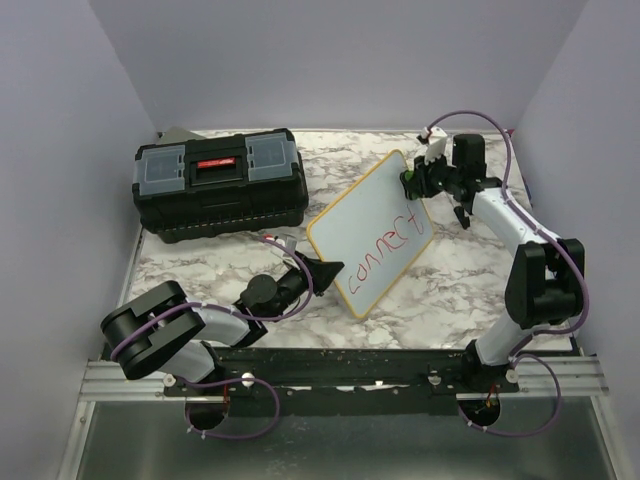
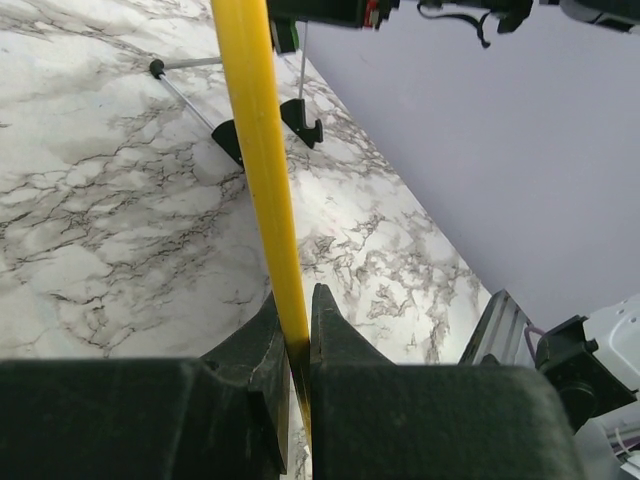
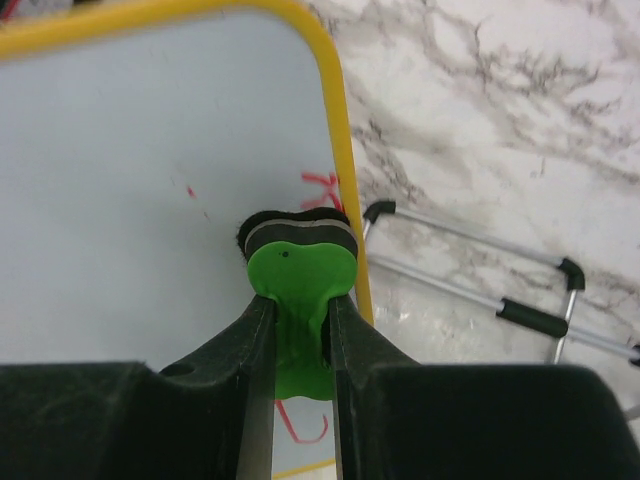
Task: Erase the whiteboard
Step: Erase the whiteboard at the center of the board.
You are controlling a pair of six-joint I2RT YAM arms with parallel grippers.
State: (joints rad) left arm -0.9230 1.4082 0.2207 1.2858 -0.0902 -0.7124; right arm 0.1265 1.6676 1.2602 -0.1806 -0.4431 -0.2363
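Whiteboard [image 1: 365,225]: mid-table, turned diagonally, one corner towards the back right and one towards the near arms; yellow frame, white face up and tilted.
Red handwriting [image 1: 385,255]: runs along the lower half of the board and reads roughly "connect"; unerased.
Left gripper [image 2: 296,325]: clamped shut on the board's yellow frame at the near-left edge. The wrist view shows the frame edge-on, pinched between both fingers.
Right gripper [image 3: 300,312]: closed around the green eraser [image 3: 298,272], at the board's back-right corner.
Eraser contact: the black felt pad faces the white surface just inside the right-hand frame, beside a few red strokes. Actual touch looks likely but cannot be confirmed.
Stand [image 3: 500,295]: metal wire legs with black tips, on the marble just beyond the board's right edge in the right wrist view. Whether they carry the board's weight cannot be told.
Toolbox [image 1: 220,185]: black, grey lid compartments, red latch; back left, close to the board's left corner.
Table [image 1: 450,290]: white-grey marble pattern.
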